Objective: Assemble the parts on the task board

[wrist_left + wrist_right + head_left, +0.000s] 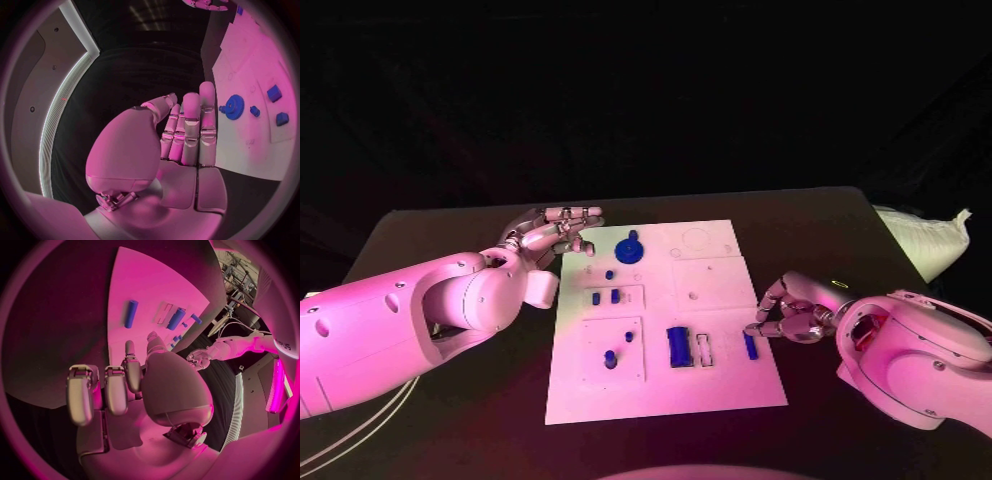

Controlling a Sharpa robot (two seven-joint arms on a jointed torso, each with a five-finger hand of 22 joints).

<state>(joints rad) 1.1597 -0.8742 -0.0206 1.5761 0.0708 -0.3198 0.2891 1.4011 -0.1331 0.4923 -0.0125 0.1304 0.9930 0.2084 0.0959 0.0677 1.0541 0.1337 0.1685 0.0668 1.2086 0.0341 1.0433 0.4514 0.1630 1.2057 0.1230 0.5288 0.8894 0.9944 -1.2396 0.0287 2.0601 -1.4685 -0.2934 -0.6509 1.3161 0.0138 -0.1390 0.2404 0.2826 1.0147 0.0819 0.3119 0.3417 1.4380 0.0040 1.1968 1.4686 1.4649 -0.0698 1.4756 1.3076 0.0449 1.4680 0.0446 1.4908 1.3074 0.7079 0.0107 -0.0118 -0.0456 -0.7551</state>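
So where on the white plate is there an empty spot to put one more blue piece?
The far right corner of the task board, beside the blue gear, looks bare, as does the near strip along its front edge. The middle is crowded: the big blue block, the small blue pieces and the thin blue bar by the right hand.

one task board (733, 385), two hands (560, 235)
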